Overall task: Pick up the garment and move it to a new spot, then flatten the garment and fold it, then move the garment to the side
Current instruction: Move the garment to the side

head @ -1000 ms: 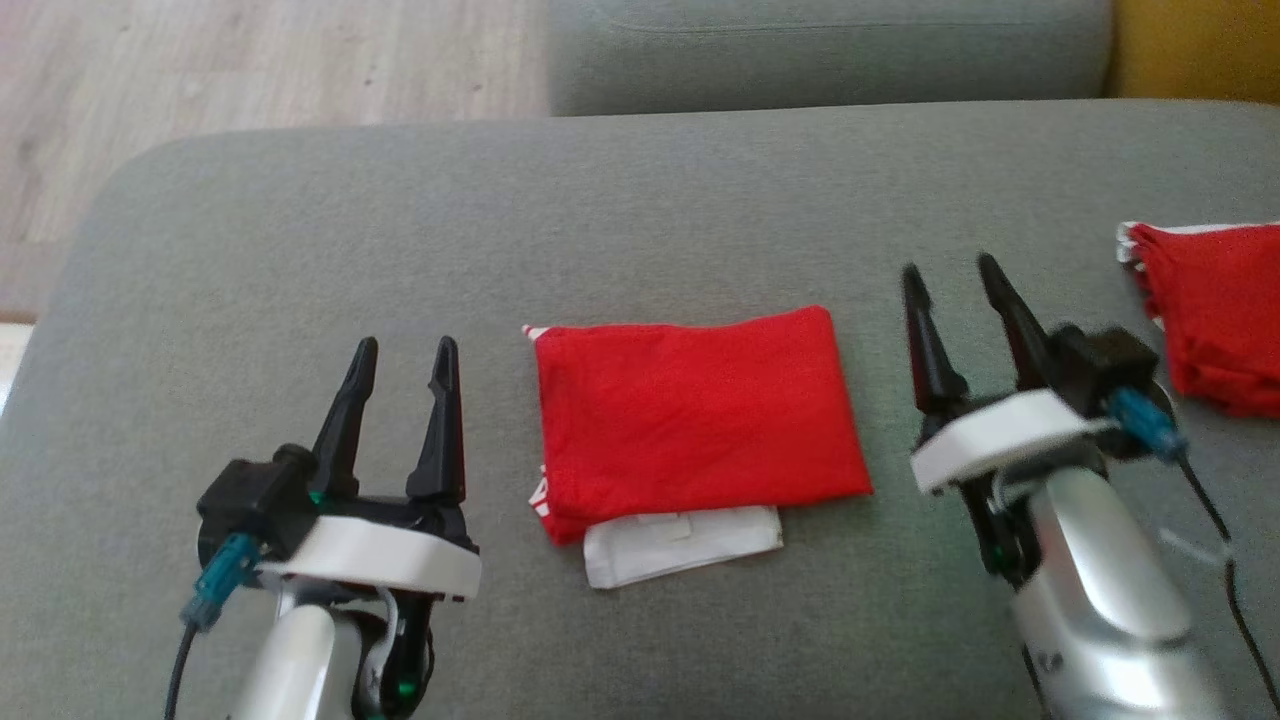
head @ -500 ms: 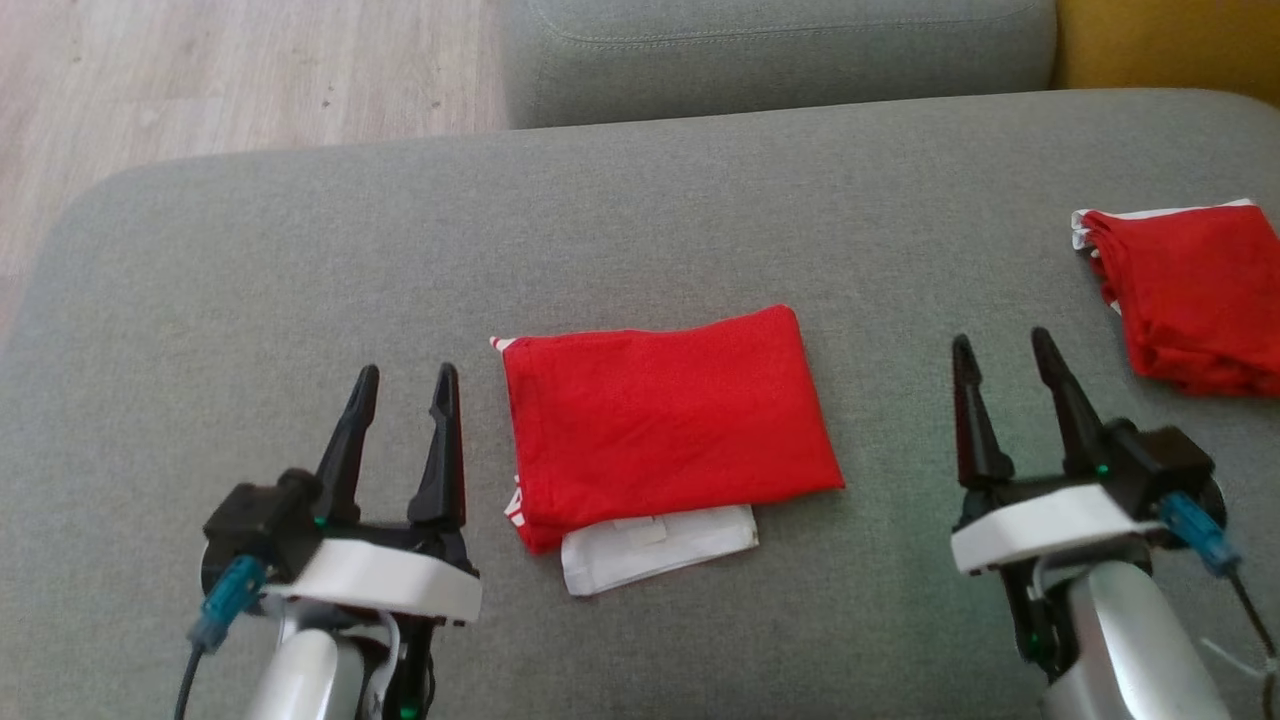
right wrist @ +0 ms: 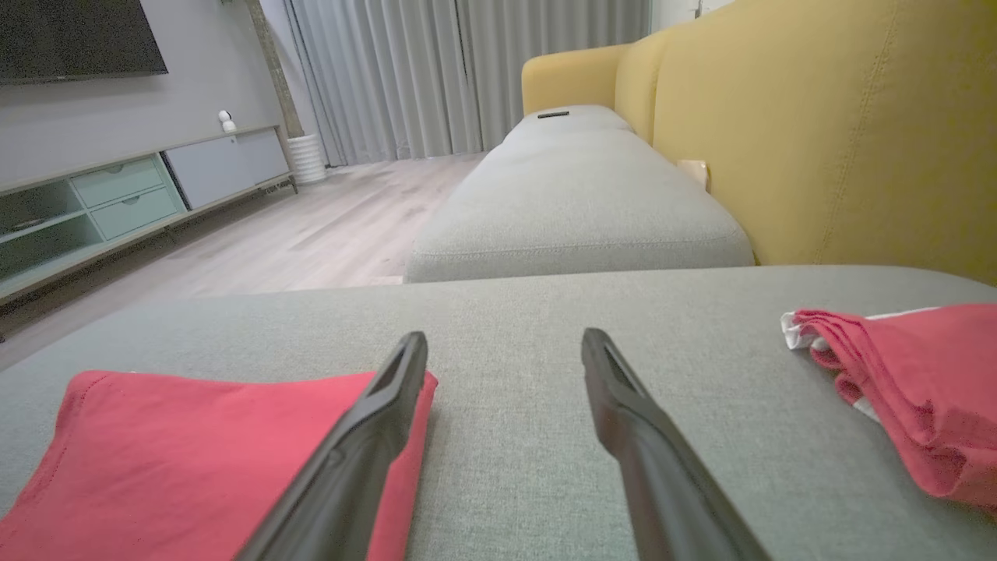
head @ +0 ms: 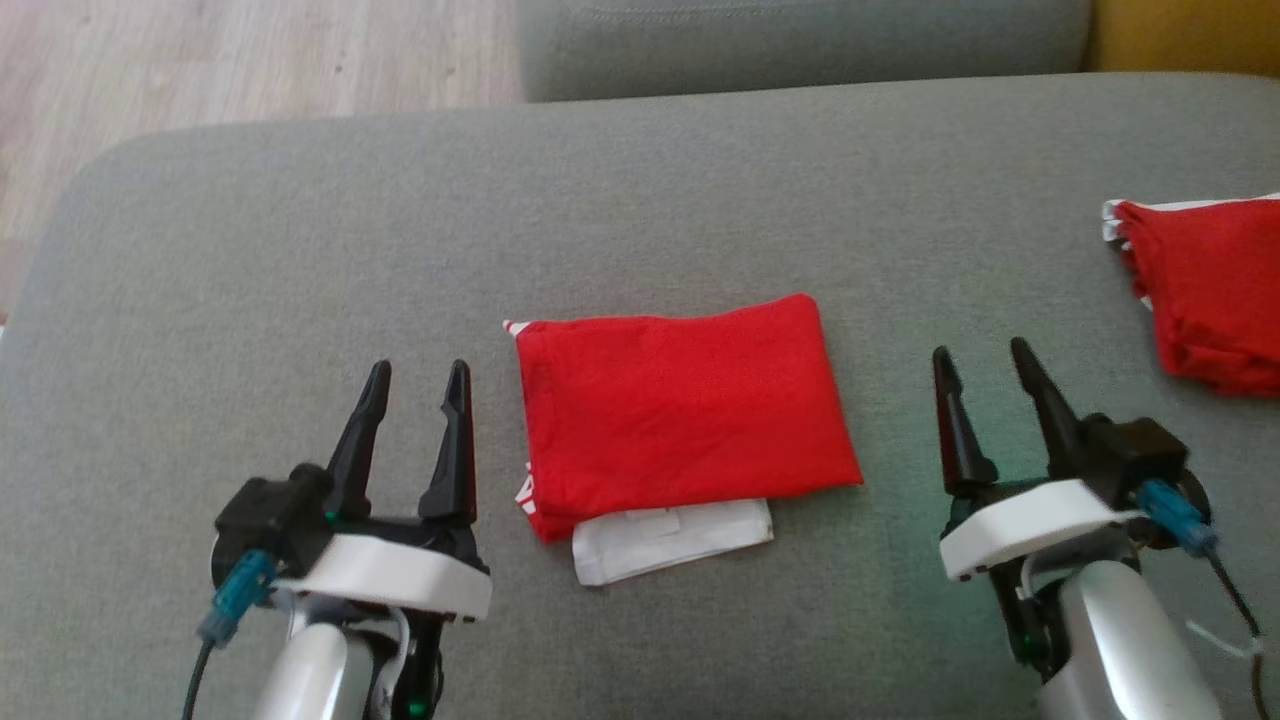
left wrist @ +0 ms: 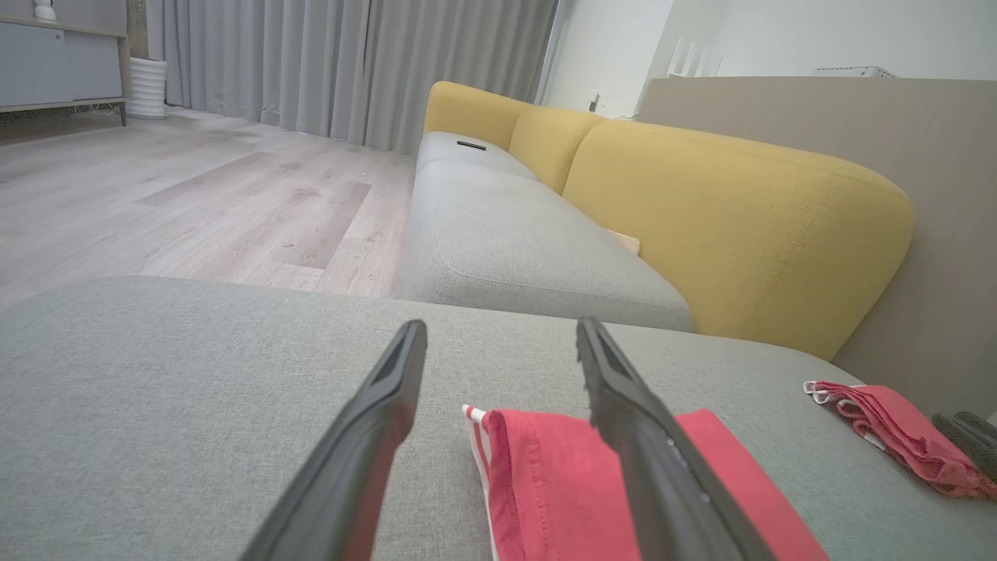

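A folded red garment point(head: 685, 405) with a white part point(head: 672, 538) sticking out under its near edge lies flat in the middle of the grey cushion point(head: 250, 260). My left gripper point(head: 418, 375) stands open just left of it, nothing between its fingers. My right gripper point(head: 982, 357) is open too, to the garment's right and apart from it. The left wrist view has the garment point(left wrist: 545, 483) low between and behind the open left gripper point(left wrist: 498, 335). In the right wrist view the garment point(right wrist: 179, 444) lies to the left of the open right gripper point(right wrist: 502, 347).
A second folded red pile point(head: 1210, 290) with white trim sits at the cushion's right edge, seen again as the pile point(right wrist: 903, 382) in the right wrist view. Another grey seat point(head: 800, 45) and a yellow backrest point(left wrist: 740, 218) lie beyond. Wooden floor point(head: 200, 60) is at the far left.
The right gripper has drawn back toward me and lower, away from beside the garment's far corner. The camera has shifted slightly. The left gripper and the garment have stayed put.
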You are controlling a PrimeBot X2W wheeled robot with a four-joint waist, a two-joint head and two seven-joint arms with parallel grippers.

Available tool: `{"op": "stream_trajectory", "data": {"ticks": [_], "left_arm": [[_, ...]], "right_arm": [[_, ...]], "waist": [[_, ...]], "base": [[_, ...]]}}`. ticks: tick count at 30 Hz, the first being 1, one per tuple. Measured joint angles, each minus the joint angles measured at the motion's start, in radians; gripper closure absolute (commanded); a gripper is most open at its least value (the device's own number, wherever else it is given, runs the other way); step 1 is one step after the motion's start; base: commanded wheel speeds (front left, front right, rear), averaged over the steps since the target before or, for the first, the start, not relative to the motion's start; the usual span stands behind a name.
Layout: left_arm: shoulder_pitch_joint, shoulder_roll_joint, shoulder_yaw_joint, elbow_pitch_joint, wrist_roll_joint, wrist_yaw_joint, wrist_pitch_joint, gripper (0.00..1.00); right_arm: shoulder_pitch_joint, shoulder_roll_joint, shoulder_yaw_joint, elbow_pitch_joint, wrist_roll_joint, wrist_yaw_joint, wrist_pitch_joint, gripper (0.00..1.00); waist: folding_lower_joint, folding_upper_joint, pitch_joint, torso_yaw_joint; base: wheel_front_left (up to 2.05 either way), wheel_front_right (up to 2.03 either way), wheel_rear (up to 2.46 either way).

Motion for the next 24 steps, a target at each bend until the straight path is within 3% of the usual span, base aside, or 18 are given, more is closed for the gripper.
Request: {"op": "stream_trajectory", "data": {"ticks": [5, 12, 17, 24], "left_arm": [[-0.027, 0.0, -0.011, 0.0, 0.0, 0.0, 0.0, 0.0], [-0.035, 0.0, -0.029, 0.003, 0.0, -0.001, 0.0, 0.0], [-0.047, 0.0, -0.04, 0.005, 0.0, 0.0, 0.0, 0.0], [-0.087, -0.001, -0.06, 0.005, -0.01, 0.001, 0.0, 0.0]], "right_arm": [[-0.019, 0.0, 0.042, 0.065, 0.008, 0.0, 0.064, 0.0], [-0.086, 0.0, 0.1, 0.188, 0.123, 0.0, 0.117, 0.0], [-0.139, 0.0, 0.156, 0.282, 0.2, 0.0, 0.138, 0.0], [-0.226, -0.003, 0.165, 0.405, 0.211, 0.0, 0.136, 0.0]], "waist": [[0.0, 0.0, 0.023, 0.023], [0.0, 0.0, 0.052, 0.059], [0.0, 0.0, 0.077, 0.082], [0.0, 0.0, 0.111, 0.11]], "base": [[0.0, 0.0, 0.0], [0.0, 0.0, 0.0], [0.0, 0.0, 0.0], [0.0, 0.0, 0.0]]}}
